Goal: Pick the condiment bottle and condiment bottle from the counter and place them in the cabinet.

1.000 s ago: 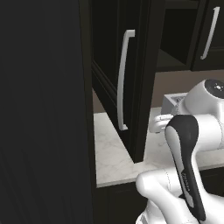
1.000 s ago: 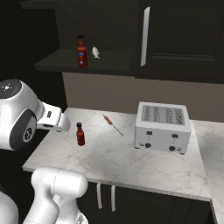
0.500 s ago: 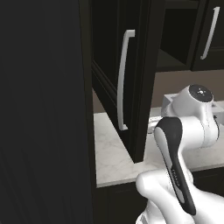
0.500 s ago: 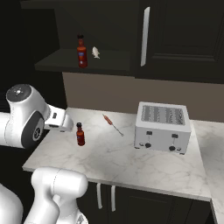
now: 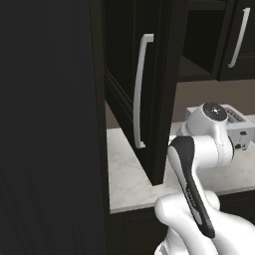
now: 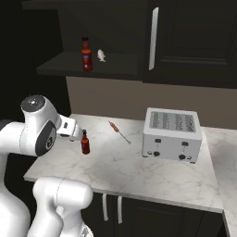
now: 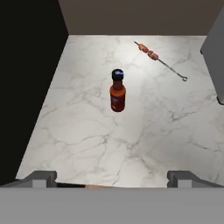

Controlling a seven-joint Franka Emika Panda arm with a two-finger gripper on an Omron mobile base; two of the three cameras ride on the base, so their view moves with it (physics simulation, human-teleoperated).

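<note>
One red bottle (image 6: pixel 86 54) sits on the cabinet shelf (image 6: pixel 92 70), the other red bottle (image 7: pixel 117 90) waits on the worktop (image 7: pixel 131 131), my pincer (image 7: pixel 112 177) wide open, empty.

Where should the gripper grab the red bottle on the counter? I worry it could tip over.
Grip the red bottle round its wide lower body, not the narrow neck. It stands upright with bare counter all around, so come in level from the arm's side with the open gripper straddling it.

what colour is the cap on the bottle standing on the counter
Black, on the red bottle; clearest in the hand view.
</note>
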